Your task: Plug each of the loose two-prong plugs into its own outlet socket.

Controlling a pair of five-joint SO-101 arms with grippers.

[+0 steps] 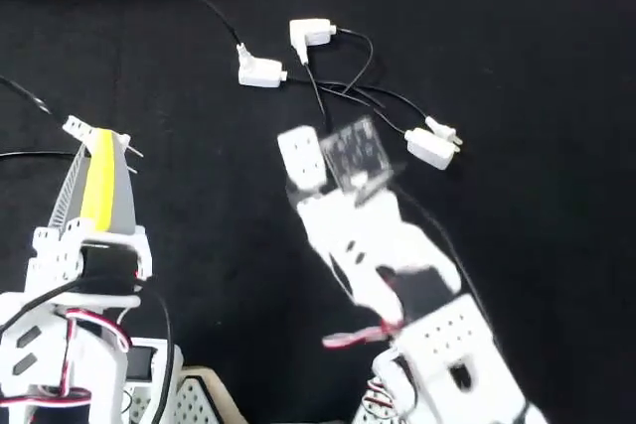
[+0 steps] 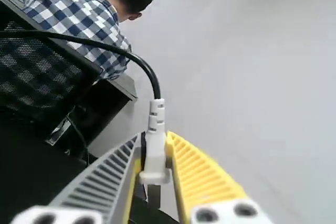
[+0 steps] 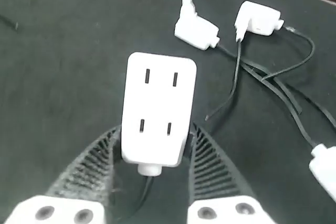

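- High view shows the job partly done: two plugs are seated, so by my reckoning the other insertions are yet to do.
- At the lower left of that view the left pincer (image 1: pixel 94 146) points up the frame. It pinches a white plug (image 2: pixel 154 153) by its body between a yellow finger (image 2: pixel 199 177) and a grey ribbed finger (image 2: pixel 100 182), and the plug's black cord (image 2: pixel 105 45) arcs away.
- Near the centre of the high view the right pincer (image 3: pixel 155 134) is clamped on the outlet block (image 3: pixel 157 93), gripping it at its cord end with dark, ribbed fingers (image 3: pixel 94 166).
- That block is a smooth white plastic slab with rounded corners. Its four narrow slots make two sockets, both empty.
- On the counter (image 1: pixel 537 67), in the upper middle of the high view, lie two outlet blocks, each with a plug (image 1: pixel 260 70) seated in it. What looks like a plug and an outlet block sit close together right of centre.
- All are glossy white plastic on thin black cords that cross and tangle, and the counter wears matt black cloth.
- With two free outlet blocks in sight and two loose plugs, I can't tell which plug would go where.
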